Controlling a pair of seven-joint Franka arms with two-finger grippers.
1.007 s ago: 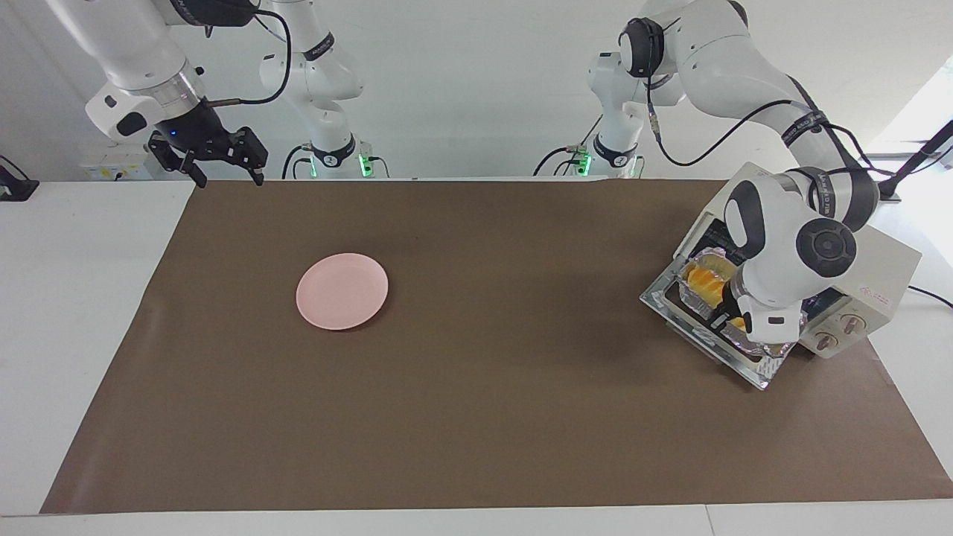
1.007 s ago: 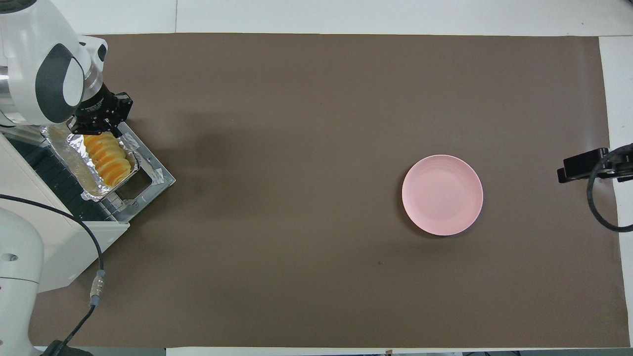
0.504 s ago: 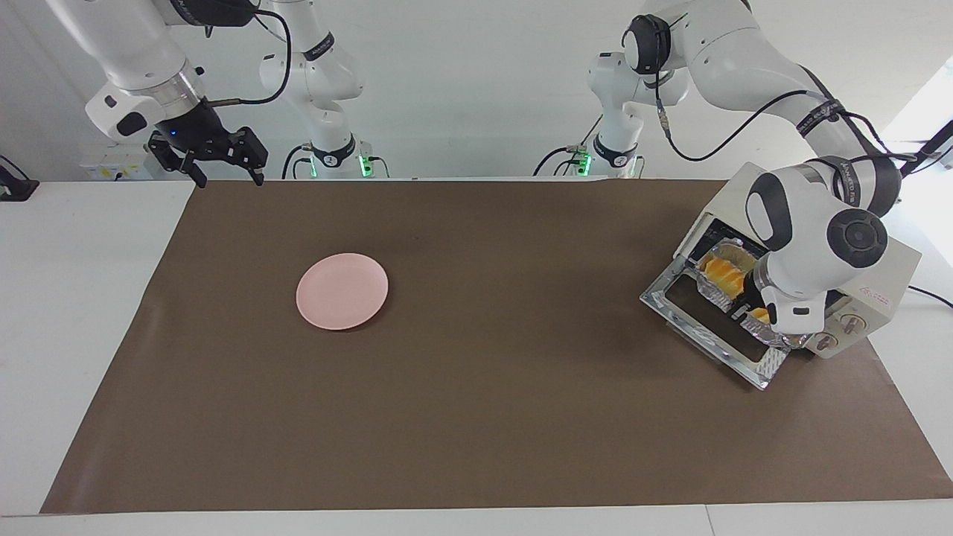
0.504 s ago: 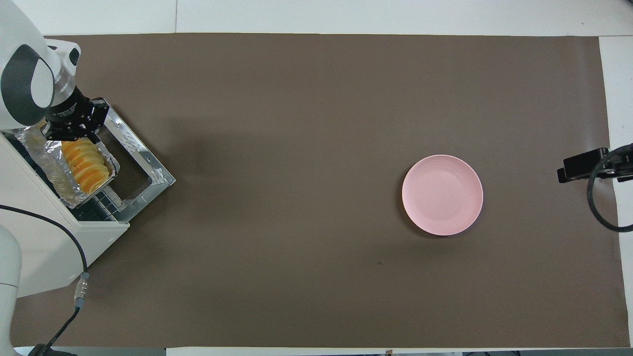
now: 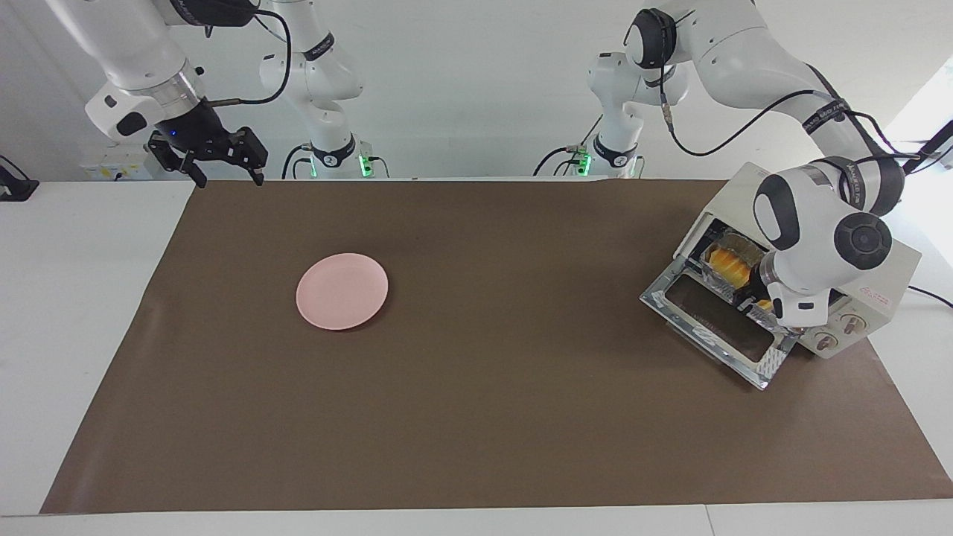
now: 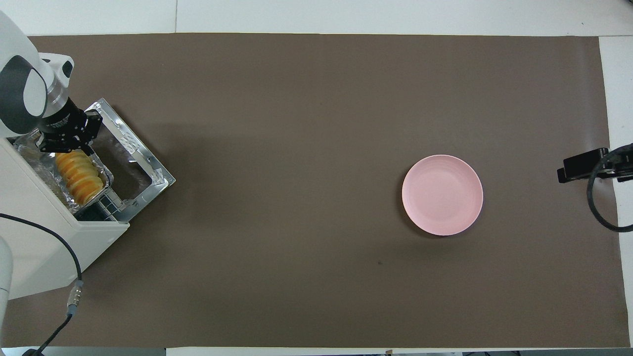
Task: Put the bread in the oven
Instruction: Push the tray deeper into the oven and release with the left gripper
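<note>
My left gripper [image 6: 67, 141] was at the mouth of the oven [image 5: 878, 279], fingertips pinched shut on the rim of the foil tray [image 6: 74, 200] at its end farther from me. The tray sat on the dark wire rack [image 6: 101, 207] in the oven's opening, part under the roof and part still out. The bread [image 6: 79, 175], a row of yellow-orange slices, lay in the tray along its length; in the facing view its end [image 5: 728, 264] showed just inside the cavity, the remainder hidden by my wrist. The glass door [image 5: 715, 327] was folded down flat onto the worktop [image 5: 476, 417], its pane bare. The oven stood at the left arm's end of the brown mat, set at an angle, its two knobs [image 5: 837, 331] beside the door.

My right gripper [image 5: 220, 160] hung in the air over the middle of the mat's edge at the right arm's end, jaws fully spread and holding nothing; that arm was waiting. In the overhead view only its dark tip [image 6: 586, 165] and a loop of cable showed at the frame's edge.

A round pink plate [image 6: 442, 195] lay on the mat, toward the right arm's end, well apart from the oven and from both grippers.
</note>
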